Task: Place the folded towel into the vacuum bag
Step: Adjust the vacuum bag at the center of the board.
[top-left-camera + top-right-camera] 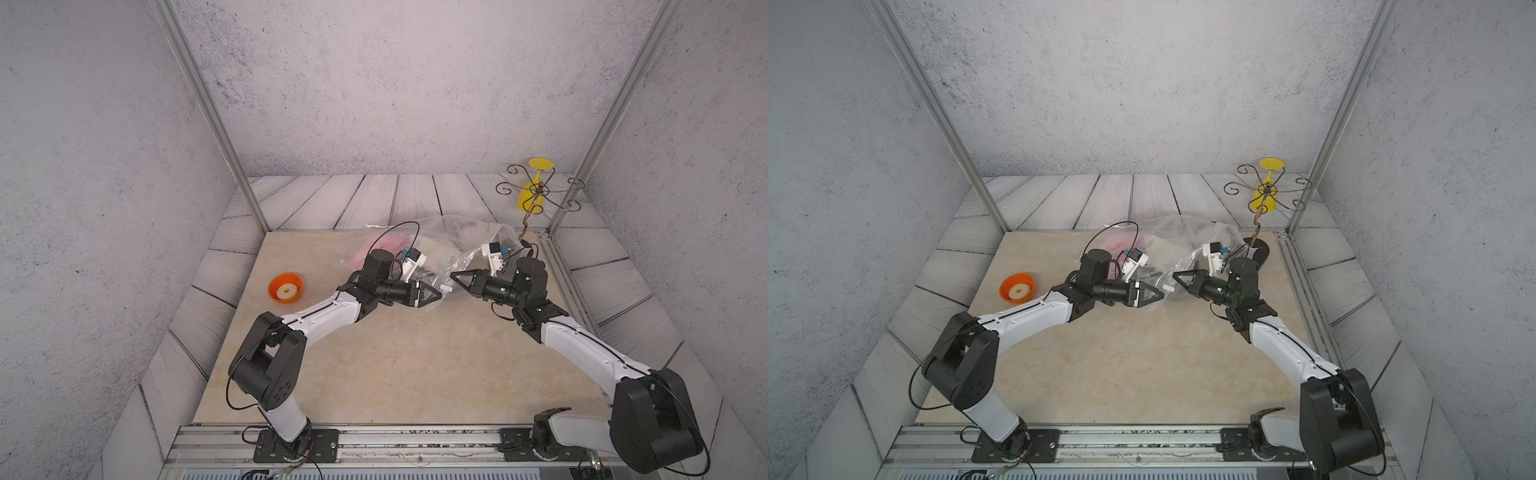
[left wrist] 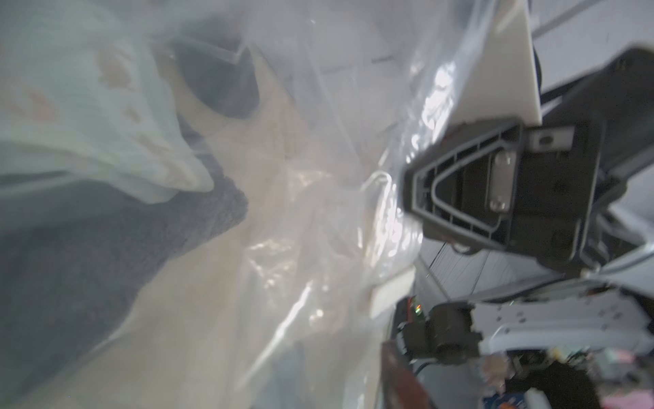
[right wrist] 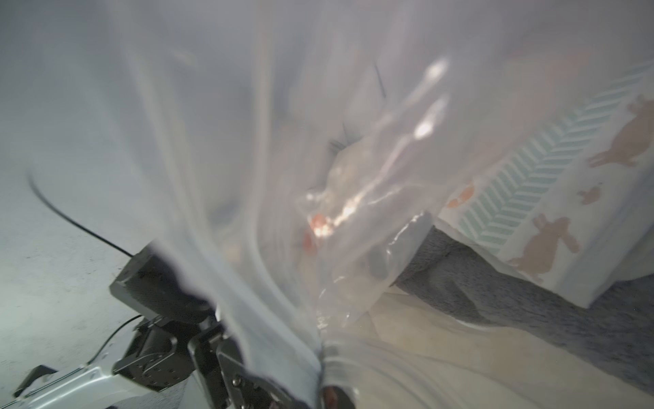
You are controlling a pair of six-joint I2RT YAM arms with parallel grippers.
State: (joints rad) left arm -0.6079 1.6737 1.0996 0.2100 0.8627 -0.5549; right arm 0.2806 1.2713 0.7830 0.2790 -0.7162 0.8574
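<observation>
The vacuum bag (image 1: 449,237) (image 1: 1177,232), clear and crinkly, lies bunched at the back middle of the table. Its white slider clip (image 1: 446,287) hangs between my two grippers. My left gripper (image 1: 437,294) (image 1: 1159,294) is closing on the bag's near edge. My right gripper (image 1: 455,276) (image 1: 1176,275) (image 2: 407,187) faces it, shut on gathered plastic (image 3: 318,340). Through the film, both wrist views show a grey fuzzy towel (image 2: 106,248) (image 3: 495,290) under a white cloth printed with animals (image 3: 566,170) (image 2: 88,117). Film hangs beside my left jaw in the left wrist view.
Something pink (image 1: 376,246) shows at the bag's far left. An orange dish with a white ring (image 1: 285,288) sits left of the left arm. A wire stand with a yellow glass (image 1: 536,187) rises at the back right. Metal posts (image 1: 245,183) flank the table.
</observation>
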